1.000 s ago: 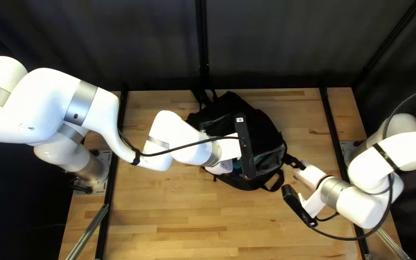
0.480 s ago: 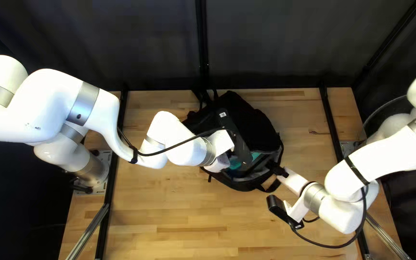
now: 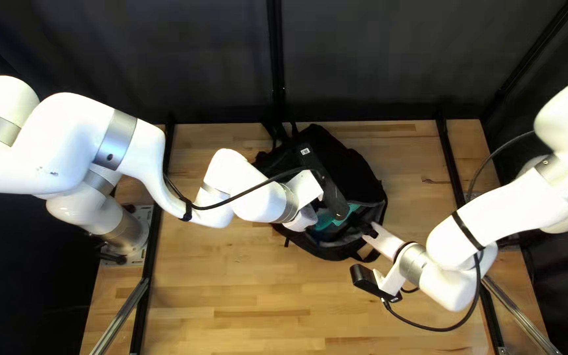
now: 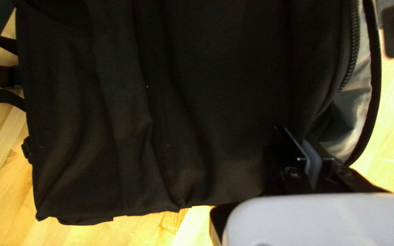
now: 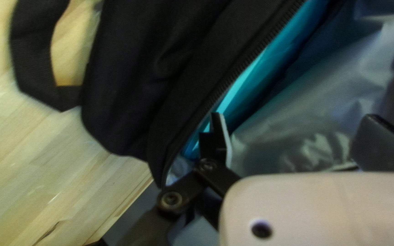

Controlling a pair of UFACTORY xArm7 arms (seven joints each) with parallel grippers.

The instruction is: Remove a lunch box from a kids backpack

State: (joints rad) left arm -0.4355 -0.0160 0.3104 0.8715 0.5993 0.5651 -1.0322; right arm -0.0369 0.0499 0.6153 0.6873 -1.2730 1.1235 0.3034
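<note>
Shifted inward since the earlier frame: my right pincer, now in the open mouth of the backpack | released, fingers apart | teal lunch box inside, partly hidden | left pincer at the bag, grip I can't tell | tabletop gives room nearward.

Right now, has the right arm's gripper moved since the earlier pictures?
Yes. In the top left view, the right gripper has moved leftward, away from the right-hand black rail.
</note>
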